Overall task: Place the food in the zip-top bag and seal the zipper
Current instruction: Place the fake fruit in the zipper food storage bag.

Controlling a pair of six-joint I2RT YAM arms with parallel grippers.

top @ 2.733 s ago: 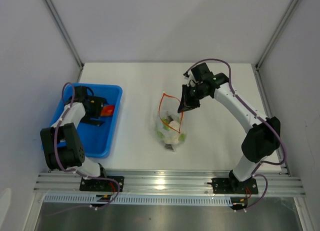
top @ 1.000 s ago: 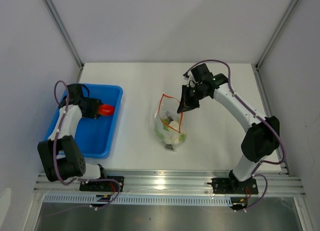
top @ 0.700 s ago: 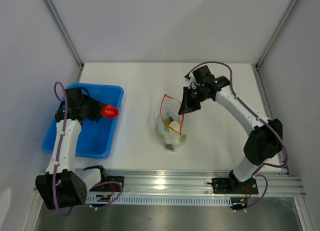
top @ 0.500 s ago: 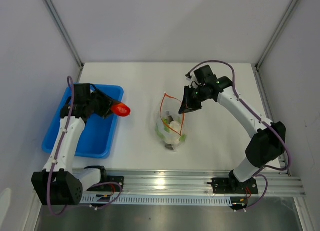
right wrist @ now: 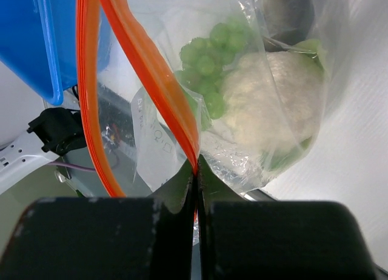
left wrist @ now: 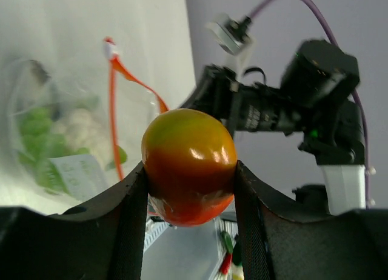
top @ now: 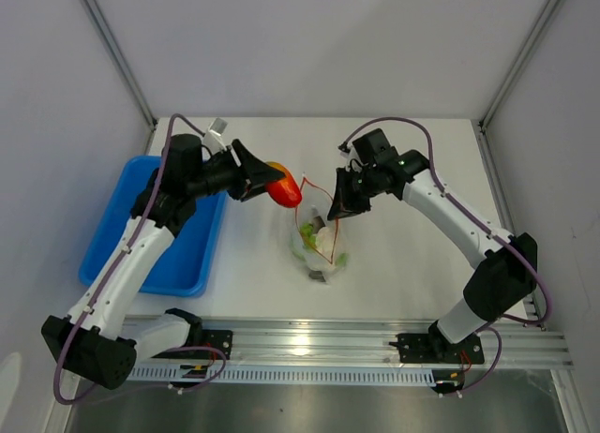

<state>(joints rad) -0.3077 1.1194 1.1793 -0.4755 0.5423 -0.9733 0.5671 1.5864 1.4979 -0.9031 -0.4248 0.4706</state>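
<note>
1. Zip-top bag [top: 319, 250] at middle of counter [top: 412, 264], mouth raised; blue tray [top: 122, 236] well apart, left.
2. Left pincer [top: 270, 183] clamps the red-orange piece [top: 284, 187] beside that mouth.
3. Right pincer [top: 339, 208], closed tight, pinches the zipper [right wrist: 151, 74].

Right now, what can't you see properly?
Sides of the red-orange piece: left wrist view, behind the left gripper fingers.
Floor of the blue tray: top view, under the left arm.
Rest of the zipper: right wrist view, cut by the top edge.
The dark item in the zip-top bag: top view, too small.
</note>
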